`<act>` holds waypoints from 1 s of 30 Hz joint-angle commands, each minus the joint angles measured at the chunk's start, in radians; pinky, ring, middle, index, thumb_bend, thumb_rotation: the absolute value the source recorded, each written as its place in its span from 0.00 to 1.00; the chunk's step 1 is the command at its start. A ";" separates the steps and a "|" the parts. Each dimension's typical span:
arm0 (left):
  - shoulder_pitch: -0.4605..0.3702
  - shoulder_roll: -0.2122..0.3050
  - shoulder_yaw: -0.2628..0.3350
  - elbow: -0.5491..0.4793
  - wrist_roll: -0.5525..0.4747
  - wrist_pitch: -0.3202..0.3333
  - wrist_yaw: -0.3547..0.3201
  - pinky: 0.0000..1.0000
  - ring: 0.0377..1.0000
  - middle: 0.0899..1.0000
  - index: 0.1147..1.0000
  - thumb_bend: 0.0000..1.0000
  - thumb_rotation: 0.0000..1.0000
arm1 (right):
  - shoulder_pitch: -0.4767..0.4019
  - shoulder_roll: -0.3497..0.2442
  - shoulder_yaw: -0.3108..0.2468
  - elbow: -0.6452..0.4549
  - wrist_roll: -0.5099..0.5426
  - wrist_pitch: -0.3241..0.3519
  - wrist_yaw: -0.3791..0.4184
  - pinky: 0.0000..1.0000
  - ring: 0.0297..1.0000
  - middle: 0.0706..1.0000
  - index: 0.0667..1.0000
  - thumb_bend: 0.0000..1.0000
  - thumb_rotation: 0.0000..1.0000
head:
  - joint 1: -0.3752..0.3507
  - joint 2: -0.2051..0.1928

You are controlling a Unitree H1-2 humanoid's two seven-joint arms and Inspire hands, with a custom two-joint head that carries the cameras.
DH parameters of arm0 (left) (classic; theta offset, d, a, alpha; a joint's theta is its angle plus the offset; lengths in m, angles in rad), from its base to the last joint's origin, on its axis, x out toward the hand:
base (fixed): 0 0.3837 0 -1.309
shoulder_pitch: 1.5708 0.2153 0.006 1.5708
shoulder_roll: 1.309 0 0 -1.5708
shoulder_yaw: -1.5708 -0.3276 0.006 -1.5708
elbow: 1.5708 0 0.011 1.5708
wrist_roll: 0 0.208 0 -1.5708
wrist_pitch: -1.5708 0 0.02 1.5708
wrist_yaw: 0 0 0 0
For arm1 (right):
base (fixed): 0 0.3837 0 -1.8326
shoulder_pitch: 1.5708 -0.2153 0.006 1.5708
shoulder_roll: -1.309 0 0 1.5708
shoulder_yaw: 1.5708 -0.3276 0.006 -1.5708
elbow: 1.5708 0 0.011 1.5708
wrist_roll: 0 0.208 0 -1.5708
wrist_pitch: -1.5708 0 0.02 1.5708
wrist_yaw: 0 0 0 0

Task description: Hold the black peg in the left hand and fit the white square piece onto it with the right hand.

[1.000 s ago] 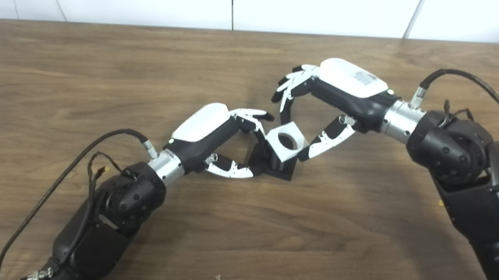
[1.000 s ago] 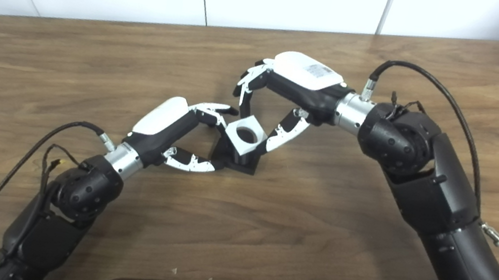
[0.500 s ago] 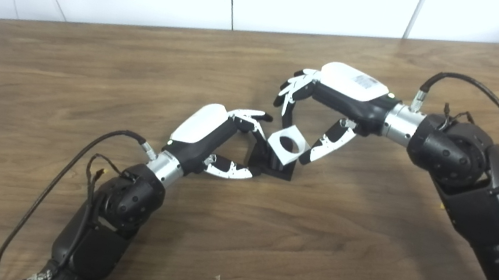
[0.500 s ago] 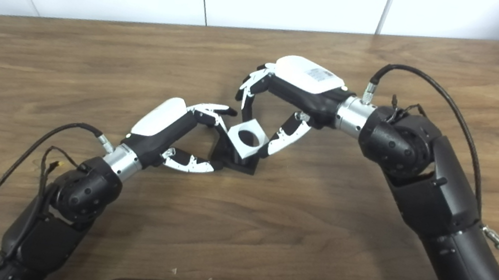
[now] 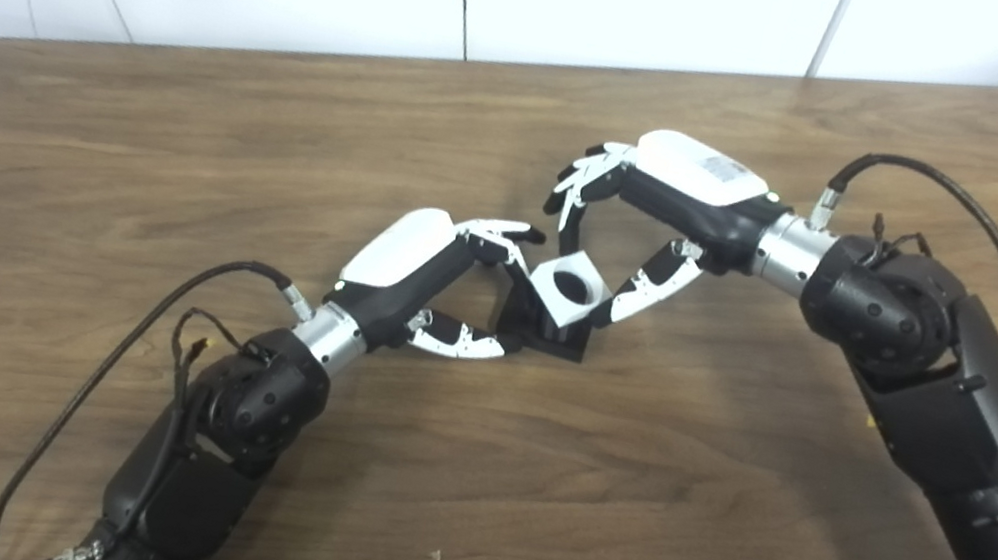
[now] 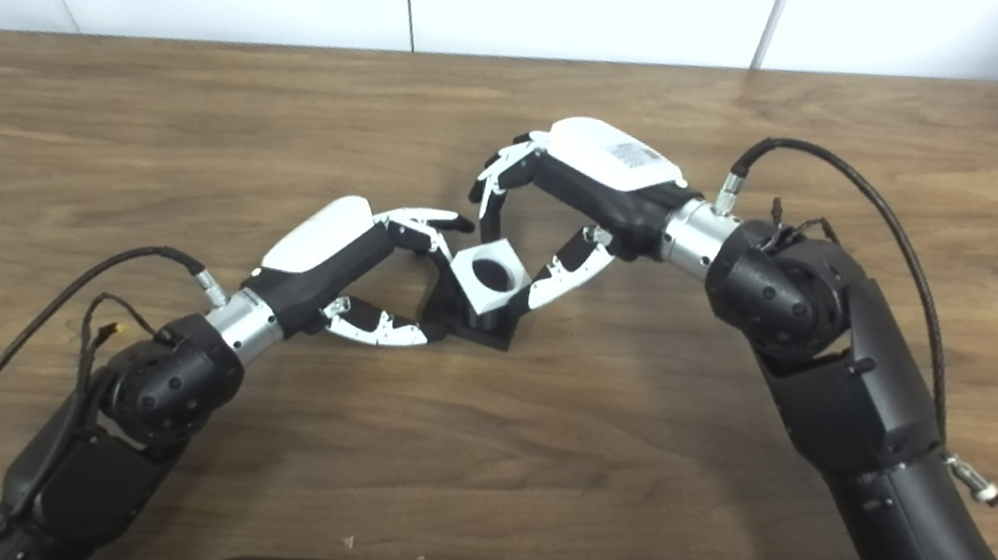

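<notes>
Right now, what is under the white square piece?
The white piece sits on the black peg, whose dark column and flat base show beneath it on the table. The peg's top is hidden inside the piece; its hole only looks dark.

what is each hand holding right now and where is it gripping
The left hand grips the black peg at its base, on the left side. The right hand pinches the white square piece by its outer edges, fingers behind and thumb at its right.
</notes>
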 commanded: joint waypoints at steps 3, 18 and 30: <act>0.003 0.015 0.008 -0.008 0.010 0.035 -0.006 0.73 0.87 0.86 0.43 0.52 0.07 | -0.029 0.009 -0.006 -0.008 0.001 -0.014 -0.031 0.94 0.86 0.73 0.44 0.52 0.14 | 0.001 0.001; 0.003 0.017 0.009 -0.016 0.003 0.046 -0.016 0.73 0.88 0.86 0.43 0.52 0.07 | -0.034 0.007 0.007 0.044 -0.039 0.001 -0.048 0.95 0.85 0.72 0.44 0.52 0.14 | 0.006 0.012; 0.000 0.020 0.005 -0.010 0.011 0.046 -0.019 0.73 0.88 0.86 0.43 0.52 0.07 | -0.044 -0.034 0.039 -0.003 -0.106 0.117 0.033 0.86 0.89 0.87 0.85 0.96 0.31 | -0.002 0.002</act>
